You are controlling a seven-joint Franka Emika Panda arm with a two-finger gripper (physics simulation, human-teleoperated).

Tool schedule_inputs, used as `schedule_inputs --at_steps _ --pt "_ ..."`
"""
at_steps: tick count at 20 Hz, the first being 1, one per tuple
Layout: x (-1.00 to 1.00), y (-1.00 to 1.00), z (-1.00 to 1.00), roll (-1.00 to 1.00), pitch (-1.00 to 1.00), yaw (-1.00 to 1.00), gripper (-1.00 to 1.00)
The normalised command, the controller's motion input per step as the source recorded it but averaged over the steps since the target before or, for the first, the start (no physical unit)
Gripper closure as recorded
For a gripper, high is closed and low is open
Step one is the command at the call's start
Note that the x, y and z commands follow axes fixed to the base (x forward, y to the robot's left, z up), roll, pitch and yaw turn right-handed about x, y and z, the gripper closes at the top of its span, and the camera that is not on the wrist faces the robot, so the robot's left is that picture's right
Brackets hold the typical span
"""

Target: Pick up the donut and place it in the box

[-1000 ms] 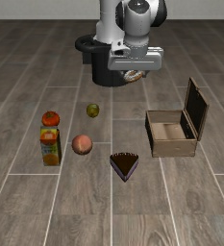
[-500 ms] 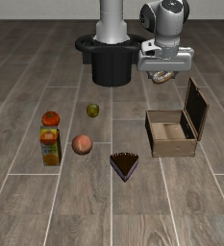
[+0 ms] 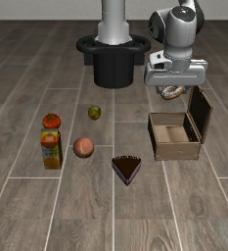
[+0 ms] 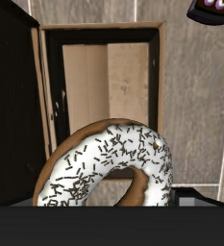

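There is one white-iced donut (image 3: 169,91) (image 4: 109,168) with dark sprinkles, one brown box (image 3: 176,150) (image 4: 102,28), one dark cake slice (image 3: 126,169), one peach-coloured fruit (image 3: 83,147), one small green fruit (image 3: 94,112), one red round fruit (image 3: 52,122) and one orange carton (image 3: 51,151).

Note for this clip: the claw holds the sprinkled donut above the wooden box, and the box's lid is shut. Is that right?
Not quite: the lid stands open. The exterior view shows it raised off the box; the claw does hold the donut above it.
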Motion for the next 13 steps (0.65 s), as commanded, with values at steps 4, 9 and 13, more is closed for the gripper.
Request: schedule_inputs --at_steps 4,9,13 --pt "0.0 0.0 0.0 0.0 0.0 0.0 -1.0" --pt "0.0 0.0 0.0 0.0 0.0 0.0 -1.0" --pt "0.0 0.0 0.0 0.0 0.0 0.0 -1.0"
